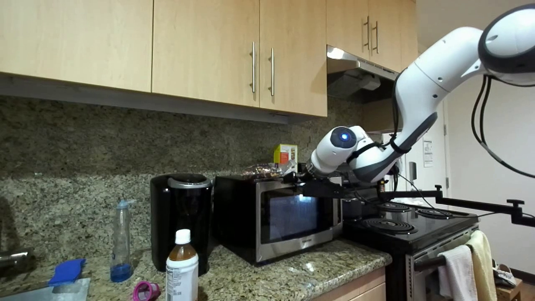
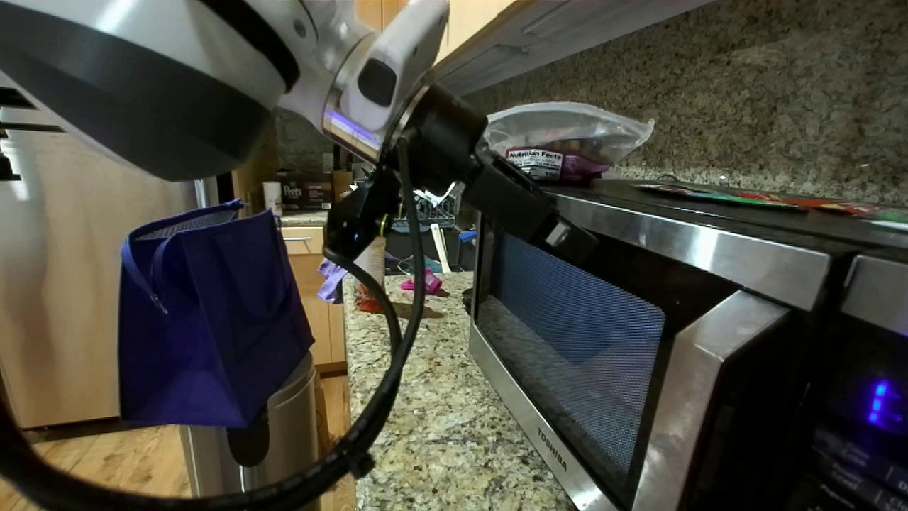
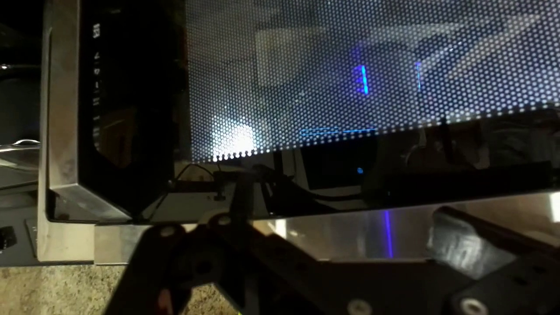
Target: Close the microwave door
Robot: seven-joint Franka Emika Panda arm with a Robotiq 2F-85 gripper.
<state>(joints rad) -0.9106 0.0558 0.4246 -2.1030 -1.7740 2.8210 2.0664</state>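
Note:
The microwave door (image 1: 292,217) has a silver frame and a dark glass window. It looks flush with the microwave body in both exterior views, its handle (image 2: 709,397) beside the control panel. In the wrist view the door's meshed window (image 3: 306,78) fills the upper part, with the steel frame strip below it. My gripper (image 1: 299,184) is at the upper part of the door front. In the wrist view the gripper (image 3: 345,212) has its fingers spread apart with nothing between them. One fingertip lies over the window's upper edge in an exterior view (image 2: 571,238); I cannot tell whether it touches.
A plastic snack bag (image 2: 567,138) and flat packets lie on the microwave. A black appliance (image 1: 179,225), a white-capped bottle (image 1: 182,271) and a clear bottle (image 1: 121,251) stand on the counter (image 2: 440,397). The stove (image 1: 418,234) adjoins it. A blue bag (image 2: 213,319) sits on a bin.

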